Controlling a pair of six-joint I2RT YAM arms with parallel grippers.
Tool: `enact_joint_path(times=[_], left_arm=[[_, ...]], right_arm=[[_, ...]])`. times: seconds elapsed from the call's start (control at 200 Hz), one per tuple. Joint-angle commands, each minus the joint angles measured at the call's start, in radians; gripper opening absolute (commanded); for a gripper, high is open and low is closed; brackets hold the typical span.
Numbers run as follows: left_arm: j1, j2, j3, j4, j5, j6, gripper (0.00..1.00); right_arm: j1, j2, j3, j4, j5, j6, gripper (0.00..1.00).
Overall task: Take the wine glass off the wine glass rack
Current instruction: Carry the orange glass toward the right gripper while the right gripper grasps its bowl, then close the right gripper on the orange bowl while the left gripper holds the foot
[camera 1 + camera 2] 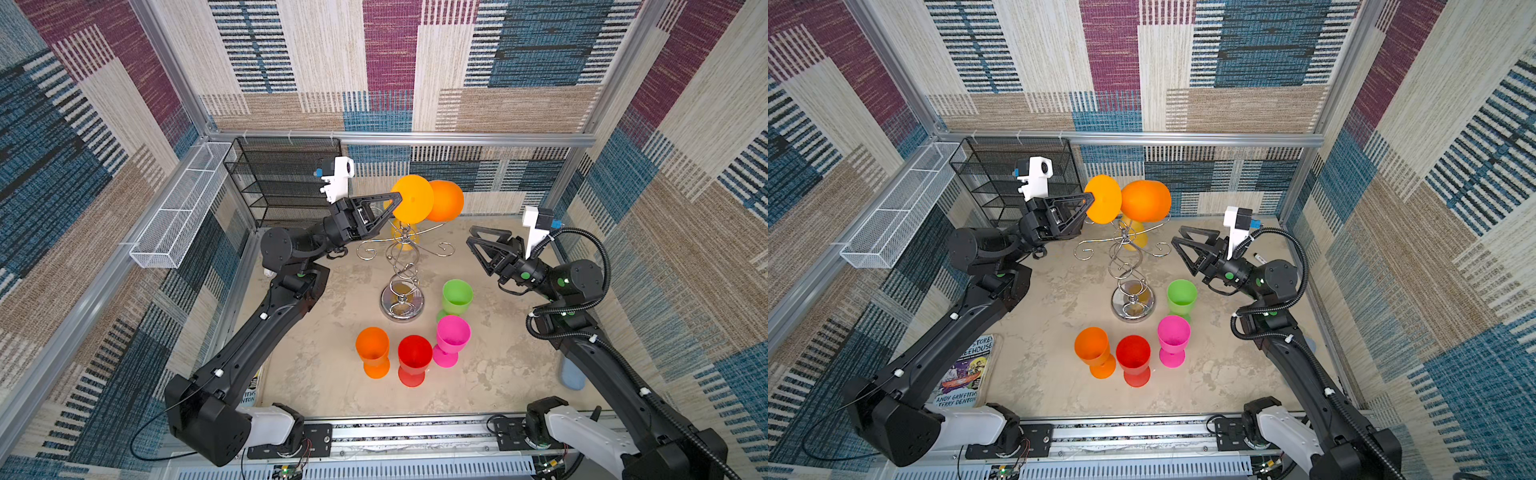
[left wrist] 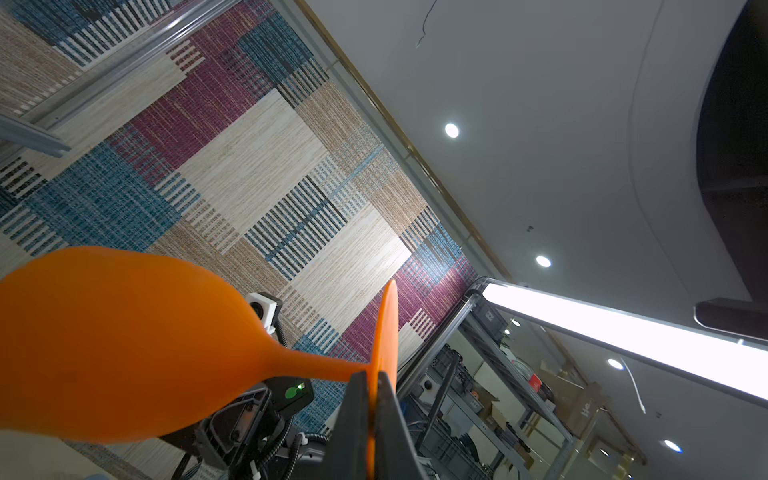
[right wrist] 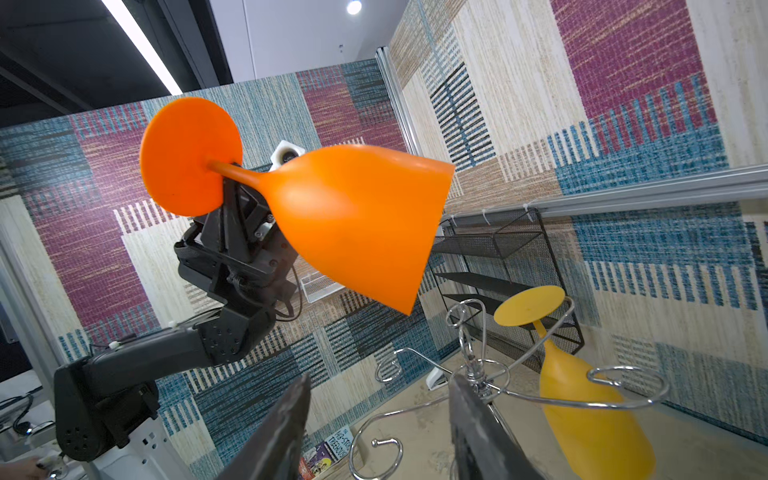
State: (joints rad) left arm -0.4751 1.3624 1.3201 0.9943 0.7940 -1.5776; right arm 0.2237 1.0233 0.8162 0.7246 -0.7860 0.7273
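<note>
The hardest thing for me to read is the yellow glass (image 1: 404, 240). In both top views the orange wine glass (image 1: 446, 201) and the chrome wire cover most of it. Only the right wrist view shows it properly, hanging bowl-down from one curled arm of the wine glass rack (image 3: 469, 361), with its lower end cut off by the frame edge.

The left gripper (image 1: 397, 199) has its fingers (image 2: 353, 419) pinched on the rim of the orange glass's flat foot. The left wrist view shows that disc edge-on between them, and the bowl runs out of frame. The glass lies on its side in the air, above the rack's top and clear of every curl, with its mouth pointing to the right in both top views.

The right gripper (image 1: 470, 236) is spread about halfway and holds nothing. It hangs just right of the rack's arms, and its own wrist view shows only the finger ends.

A book (image 1: 965, 374) lies partly covered by the left arm. Four goblets stand near the rack's mirrored base — an orange goblet (image 1: 372, 347), a red goblet (image 1: 414, 357), a pink goblet (image 1: 452, 336) and a green goblet (image 1: 457, 295), which stands nearest. The table (image 1: 324, 291) left of the base is bare. The black mesh shelf (image 1: 286, 183) stands close behind the left gripper.
</note>
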Motion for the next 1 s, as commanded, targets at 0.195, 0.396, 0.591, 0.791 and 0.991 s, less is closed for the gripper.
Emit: enact_joint_path(times=[0.195, 0.396, 0.591, 0.791, 0.991], left_arm=[[-0.017, 0.023, -0.018, 0.199, -0.034, -0.097, 0.00], [-0.019, 0.046, -0.037, 0.266, -0.050, -0.150, 0.00], [-0.020, 0.054, -0.052, 0.284, -0.055, -0.168, 0.00], [-0.023, 0.069, -0.065, 0.305, -0.067, -0.180, 0.00], [-0.026, 0.089, -0.071, 0.321, -0.076, -0.194, 0.00]], right_arm=[[-0.046, 0.088, -0.010, 0.448, -0.127, 0.255, 0.55], [-0.083, 0.219, 0.013, 0.717, -0.174, 0.425, 0.53], [-0.101, 0.353, 0.072, 0.932, -0.201, 0.572, 0.53], [-0.101, 0.413, 0.119, 0.999, -0.228, 0.620, 0.53], [-0.101, 0.415, 0.132, 1.015, -0.233, 0.623, 0.52]])
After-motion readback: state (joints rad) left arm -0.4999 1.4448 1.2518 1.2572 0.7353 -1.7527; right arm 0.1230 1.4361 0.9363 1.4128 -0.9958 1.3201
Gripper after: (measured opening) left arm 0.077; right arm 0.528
